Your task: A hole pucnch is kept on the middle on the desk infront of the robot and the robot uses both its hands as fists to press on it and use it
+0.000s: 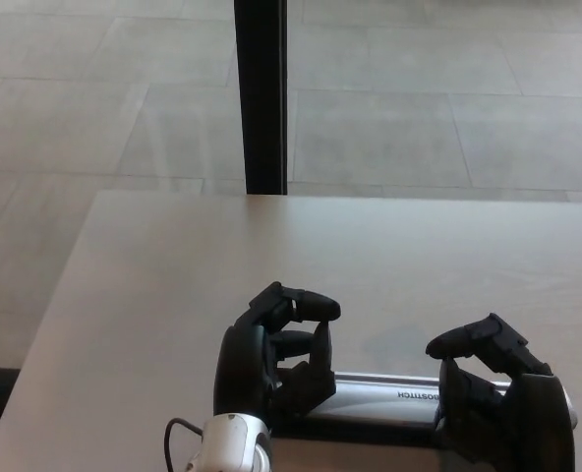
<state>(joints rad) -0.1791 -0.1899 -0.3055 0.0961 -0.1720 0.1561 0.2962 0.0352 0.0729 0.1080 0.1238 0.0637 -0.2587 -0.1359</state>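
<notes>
Where the near edge of the pale desk (173, 265) meets the bottom of the frame lies the hole punch (389, 393), a long silver bar stretched left to right, printed with small dark lettering near its right half and backed by a black base strip along its near side. Holds nothing visible; shows no paper, and sits alone on the desk with no container anywhere on the surface.

Rests under the left hand (276, 359), curled into a loose fist at the bar's left end, thumb arched over the two bent fingers, lower knuckles touching or just above the metal; cannot tell which. Carries the right hand (493, 403) at its right end, likewise curled, thumb hooked forward over folded fingers, closed on nothing.

Hides the left end of the punch behind the left fist; the right end peeks out past the right fist. Cuts off the right forearm at the lower edge, along with most of the silver left wrist (227, 442) and its thin black cable. Beyond the desk, grey floor tiles (419, 118) and a dark vertical post (261, 93).
</notes>
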